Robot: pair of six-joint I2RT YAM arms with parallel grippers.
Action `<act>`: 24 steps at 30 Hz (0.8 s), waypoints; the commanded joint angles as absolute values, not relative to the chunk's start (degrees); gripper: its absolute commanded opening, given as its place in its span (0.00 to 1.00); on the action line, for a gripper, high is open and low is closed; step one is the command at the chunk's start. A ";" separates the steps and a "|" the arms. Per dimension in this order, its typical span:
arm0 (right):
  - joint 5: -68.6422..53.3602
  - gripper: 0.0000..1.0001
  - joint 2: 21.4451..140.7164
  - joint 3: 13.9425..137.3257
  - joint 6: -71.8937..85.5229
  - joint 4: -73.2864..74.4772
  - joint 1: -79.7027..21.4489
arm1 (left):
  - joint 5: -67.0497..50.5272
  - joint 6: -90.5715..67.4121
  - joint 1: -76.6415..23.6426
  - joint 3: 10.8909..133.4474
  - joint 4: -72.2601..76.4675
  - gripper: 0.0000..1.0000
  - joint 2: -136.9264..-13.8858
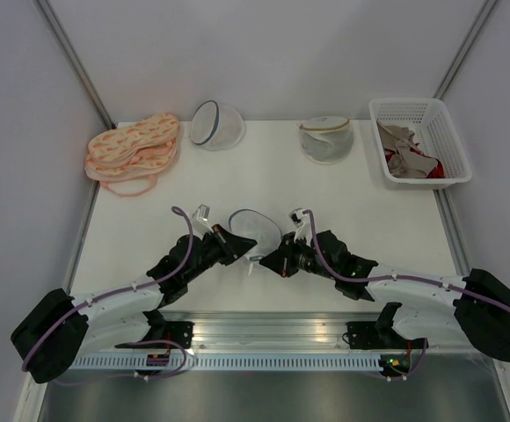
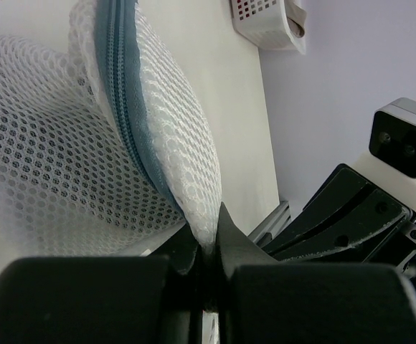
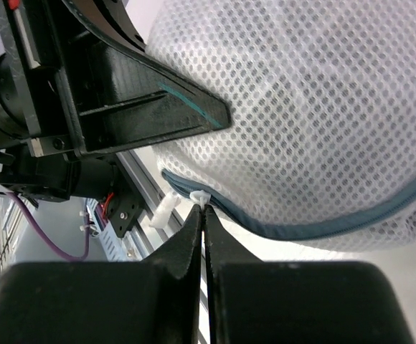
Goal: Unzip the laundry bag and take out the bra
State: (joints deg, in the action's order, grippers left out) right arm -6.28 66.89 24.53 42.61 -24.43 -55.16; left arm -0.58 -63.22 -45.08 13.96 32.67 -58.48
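The laundry bag [image 1: 255, 225], a white mesh dome with a grey-blue zipper rim, is held just above the table's near middle between both grippers. My left gripper [image 1: 240, 243] is shut on a fold of its mesh beside the zipper; in the left wrist view the gripper [image 2: 209, 240] pinches the mesh [image 2: 64, 165] next to the zipper [image 2: 131, 122]. My right gripper [image 1: 267, 257] is shut on the white zipper pull [image 3: 200, 197] at the end of the grey-blue zipper [image 3: 301, 228]; its tips [image 3: 203, 213] meet just under the bag [image 3: 308, 100]. The black bra is hidden.
At the back stand a clearer mesh dome with a navy rim [image 1: 215, 125] and one with a beige rim [image 1: 327, 139]. A white basket [image 1: 411, 102] at the back right holds beige-white and red garments. Pink padded garments [image 1: 134, 149] lie at the back left.
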 commanded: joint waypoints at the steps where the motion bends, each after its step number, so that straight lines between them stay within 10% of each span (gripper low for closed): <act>1: -2.38 0.00 64.34 23.64 40.87 -20.41 -54.93 | -1.67 -63.99 -45.26 13.62 32.79 0.02 -56.87; 13: 17.72 0.00 62.23 29.97 39.80 13.07 -54.93 | -1.13 -54.16 -44.30 17.04 22.60 0.02 -52.91; 24: 21.02 0.01 62.67 32.78 38.93 15.39 -54.93 | -4.93 -36.93 -40.17 32.24 26.81 0.03 -76.95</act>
